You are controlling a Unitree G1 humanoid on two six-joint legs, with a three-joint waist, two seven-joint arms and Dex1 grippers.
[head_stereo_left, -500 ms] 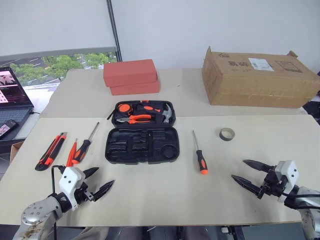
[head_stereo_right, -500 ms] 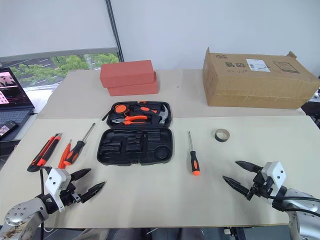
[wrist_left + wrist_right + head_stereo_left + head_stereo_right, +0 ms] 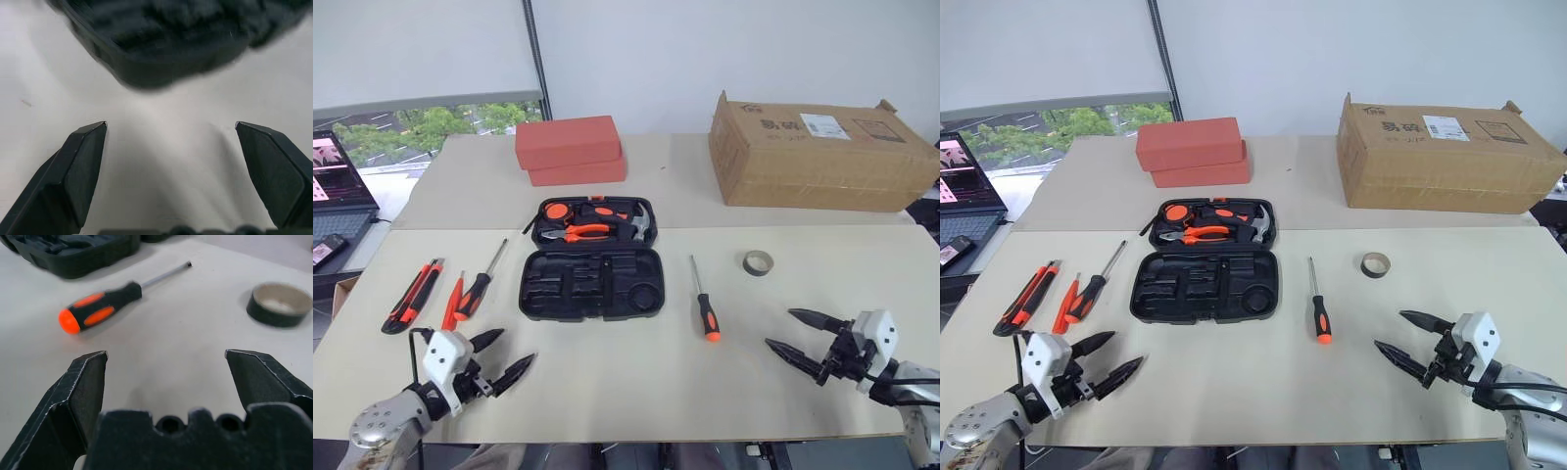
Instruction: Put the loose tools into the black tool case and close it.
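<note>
orange-handled screwdriver [image 3: 705,309] lies ahead of the wide-spread, empty right gripper [image 3: 805,337].

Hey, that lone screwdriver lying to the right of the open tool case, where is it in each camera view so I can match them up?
Left eye view: screwdriver lies right of the black tool case, handle toward the robot.
Right eye view: same place, between case and tape roll.
Left wrist view: not in it.
Right wrist view: ahead of the open right end effector, handle nearer.
Shared landmark: the case's corner.
</note>
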